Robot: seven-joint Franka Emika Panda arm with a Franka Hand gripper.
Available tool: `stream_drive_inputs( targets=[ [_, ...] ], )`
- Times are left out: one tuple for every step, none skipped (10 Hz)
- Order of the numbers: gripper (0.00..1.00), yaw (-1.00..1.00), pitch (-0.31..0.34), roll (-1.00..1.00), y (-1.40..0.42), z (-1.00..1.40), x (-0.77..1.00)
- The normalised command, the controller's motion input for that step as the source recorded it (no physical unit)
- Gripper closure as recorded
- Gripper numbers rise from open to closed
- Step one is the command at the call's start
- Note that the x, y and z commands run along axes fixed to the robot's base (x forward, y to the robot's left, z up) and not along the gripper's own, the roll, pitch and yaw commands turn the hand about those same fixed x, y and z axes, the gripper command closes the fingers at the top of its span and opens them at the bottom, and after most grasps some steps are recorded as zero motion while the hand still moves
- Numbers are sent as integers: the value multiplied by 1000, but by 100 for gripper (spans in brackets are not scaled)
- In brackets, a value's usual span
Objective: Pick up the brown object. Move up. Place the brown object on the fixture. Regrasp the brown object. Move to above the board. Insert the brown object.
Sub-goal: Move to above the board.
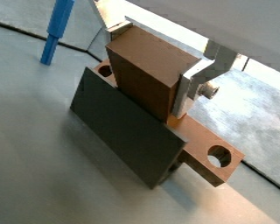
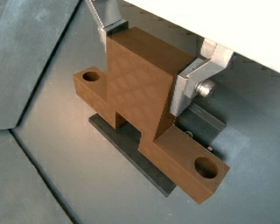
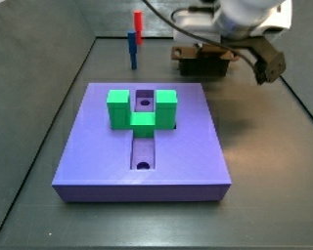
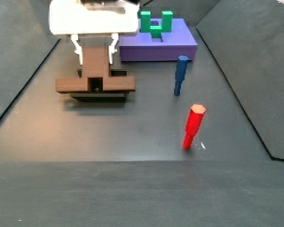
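The gripper (image 2: pixel 154 61) stands low over the fixture (image 1: pixel 125 131), away from the board (image 3: pixel 146 146). Its silver fingers (image 2: pixel 201 74) pinch the upright middle part of the brown object (image 2: pixel 143 87). The piece is T-like here: a tall block rises from a long flat bar, and the bar has a round hole near each end in both wrist views. The bar lies lengthwise along the fixture, its ends sticking out past the fixture's ends. In a side view the brown object (image 4: pixel 97 75) rests on the dark fixture (image 4: pixel 99 96) on the grey surface (image 4: pixel 121 168), just under the white gripper body (image 4: pixel 91 18).

The purple board carries a green U-shaped block (image 3: pixel 141 109) astride its central groove, with holes showing in the groove. A blue peg (image 4: pixel 180 75) and a red peg (image 4: pixel 194 127) stand upright on the surface, well apart from the board. No writing or label can be read on any part.
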Motion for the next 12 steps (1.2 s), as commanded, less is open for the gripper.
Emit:
stream_drive_inputs(
  targets=[
    [100,88,-20,-32,10,1400,13],
    [100,74,-32,-84,21,1400,-7],
    [100,35,-47,-20,17,1400,11],
    [100,10,-24,-11,0,1400,4],
    [100,-13,-9,-14,19,1400,11],
    [100,-17,18,-6,-14,965,19],
    [100,-25,40,-15,-4,583,22],
    [100,-19,60,-3,-8,246,44],
    [100,-13,75,-5,-10,182,39],
    [100,-77,81,-1000,-1400,291,-1057],
    [100,-68,68,-1000,-1400,280,-1086],
    [100,-52,39,-1000,-1400,280,-1171]
  ],
)
